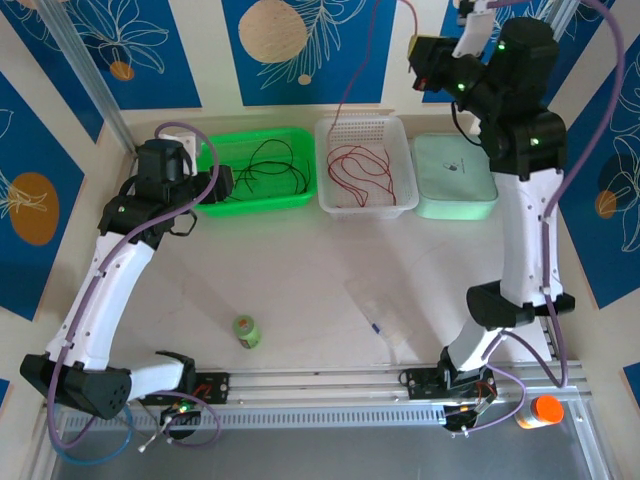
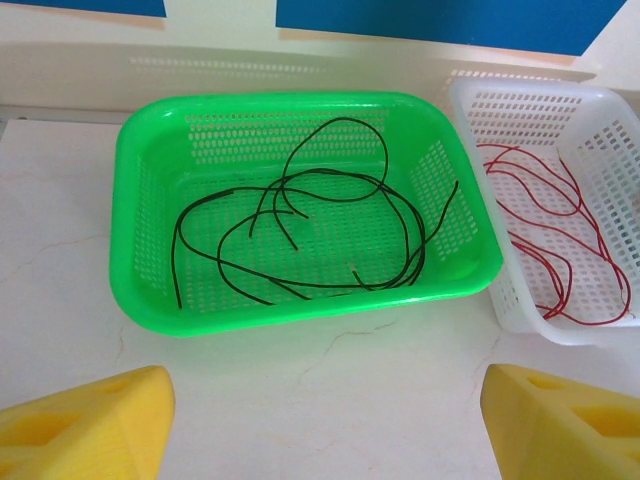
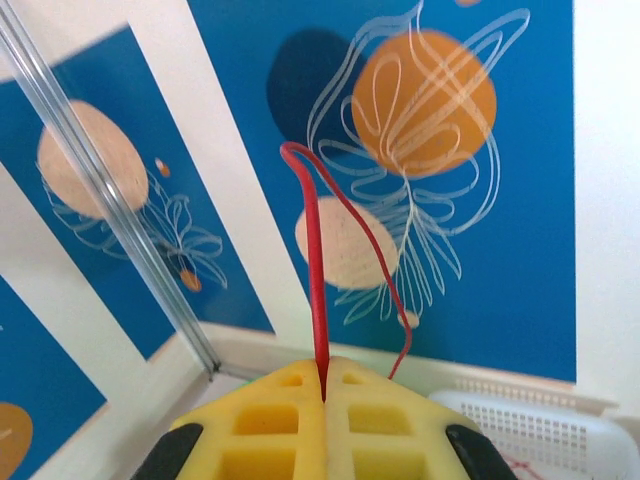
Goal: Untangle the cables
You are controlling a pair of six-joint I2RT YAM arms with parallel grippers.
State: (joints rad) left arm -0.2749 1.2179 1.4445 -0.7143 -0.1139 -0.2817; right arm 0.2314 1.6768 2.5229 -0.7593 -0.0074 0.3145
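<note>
While one red cable (image 3: 317, 280) is sticking up from the clamped right end effector (image 3: 325, 395) at one o'clock, more red cables (image 2: 560, 230) are lying in the white basket (image 2: 600, 110) at twelve, black cables (image 2: 300, 230) in the green basket (image 2: 140, 150) at eleven, and the left end effector (image 2: 325, 420) is hovering wide open beside it.

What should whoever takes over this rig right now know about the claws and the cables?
Left claw: open, empty, hovering in front of the green basket.
Right claw: shut on a red cable, up high by the wall.
Done: black cables lie in the green basket, red cables in the white basket.
To do: set down the held red cable, probably in the white basket; the black strands overlap, so check them.
</note>
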